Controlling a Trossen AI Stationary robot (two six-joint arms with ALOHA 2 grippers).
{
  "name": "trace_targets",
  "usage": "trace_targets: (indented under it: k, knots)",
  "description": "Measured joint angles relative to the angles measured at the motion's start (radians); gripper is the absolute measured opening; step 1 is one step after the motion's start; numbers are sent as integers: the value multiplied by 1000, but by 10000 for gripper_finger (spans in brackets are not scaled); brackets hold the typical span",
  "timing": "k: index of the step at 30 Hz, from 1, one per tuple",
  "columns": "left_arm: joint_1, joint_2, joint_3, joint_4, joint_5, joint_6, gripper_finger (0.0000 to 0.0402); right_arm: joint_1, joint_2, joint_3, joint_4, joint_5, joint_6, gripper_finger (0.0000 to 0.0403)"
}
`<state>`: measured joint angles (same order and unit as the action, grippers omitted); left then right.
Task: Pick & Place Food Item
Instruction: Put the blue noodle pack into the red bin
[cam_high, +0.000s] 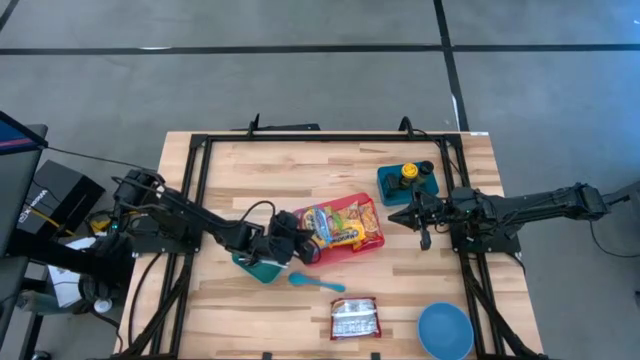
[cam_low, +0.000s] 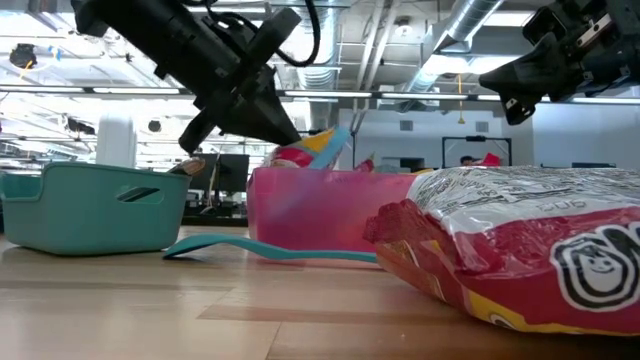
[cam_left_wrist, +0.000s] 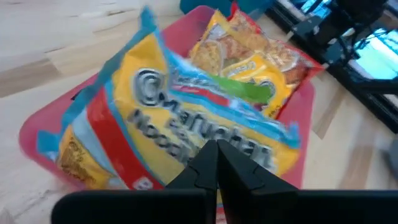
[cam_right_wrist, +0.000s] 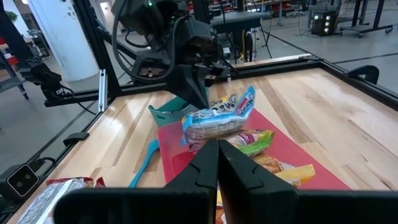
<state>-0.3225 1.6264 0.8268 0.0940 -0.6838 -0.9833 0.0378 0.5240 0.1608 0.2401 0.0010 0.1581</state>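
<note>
A blue and yellow noodle packet (cam_left_wrist: 186, 118) is at the left end of the pink tray (cam_high: 372, 246) in the middle of the table, over other snack packets (cam_left_wrist: 261, 62). My left gripper (cam_high: 303, 243) is shut on its near end; both also show in the right wrist view, the gripper (cam_right_wrist: 202, 102) and the packet (cam_right_wrist: 217, 118). My right gripper (cam_high: 412, 222) is shut and empty. It hovers above the table to the right of the tray. My left gripper pinches the noodle packet at its edge nearest the arm (cam_left_wrist: 208, 138) between its two fingers. The fingers slant down from the table's left. The packet sits tilted over the tray's left end. I cannot tell whether it still rests on the packets below.
A teal bin (cam_high: 262, 268) stands under the left arm, with a teal spoon (cam_high: 315, 283) beside it. A red and white packet (cam_high: 354, 318) and a blue bowl (cam_high: 445, 330) lie near the front edge. A teal container holding a yellow thing (cam_high: 407, 182) stands behind the right gripper.
</note>
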Motion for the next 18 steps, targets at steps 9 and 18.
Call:
trace_targets:
  k: [9, 18]
  knots:
    - [0, -16, 0, -34, -19, 0, 0, 0, 0, 0, 0, 0, 0, 1]
    - [2, -16, 0, -31, -49, 0, 0, 0, 0, 0, 0, 0, 0, 1]
